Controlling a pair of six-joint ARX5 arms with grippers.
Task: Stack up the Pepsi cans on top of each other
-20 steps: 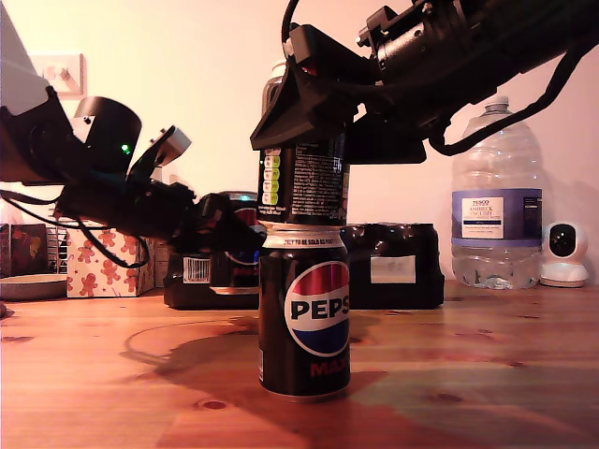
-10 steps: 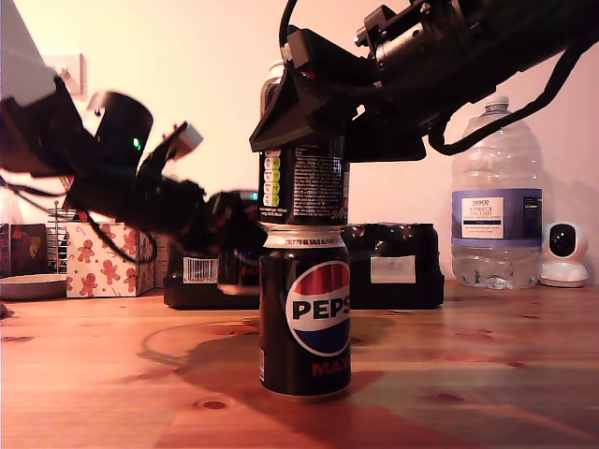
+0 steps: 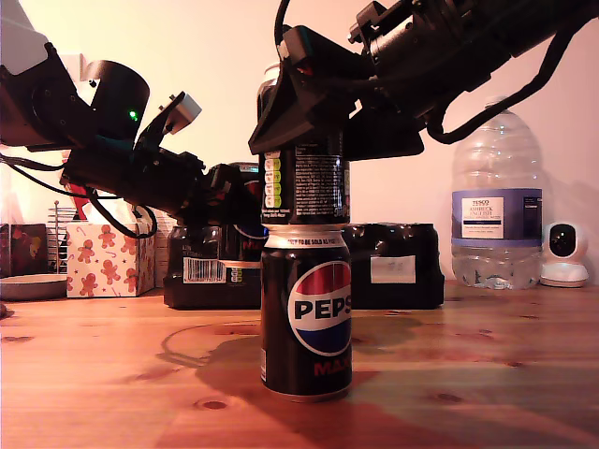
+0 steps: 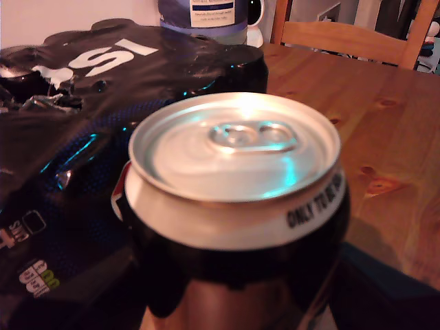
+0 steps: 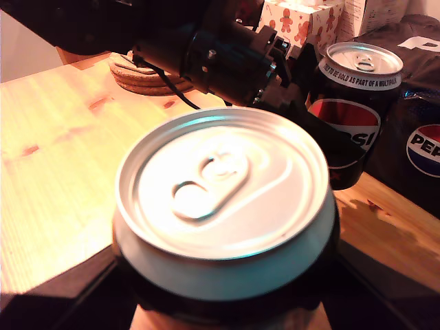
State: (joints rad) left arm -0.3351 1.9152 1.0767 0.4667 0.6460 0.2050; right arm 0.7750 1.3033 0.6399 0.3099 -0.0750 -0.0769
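Claw tips hidden behind top can (image 3: 306,182)

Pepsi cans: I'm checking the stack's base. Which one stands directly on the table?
The lowest can, globe logo facing the exterior camera. The upper can sits on it; the third can is held aloft.

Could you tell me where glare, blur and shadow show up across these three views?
Exterior view: warm, dim light; the bottom can casts a broad shadow on the table. First wrist view: the close can's lid carries a soft glare, its lower body blurred. Second wrist view: the near can's lid is washed out by glare and soft, while the farther can looks sharper.
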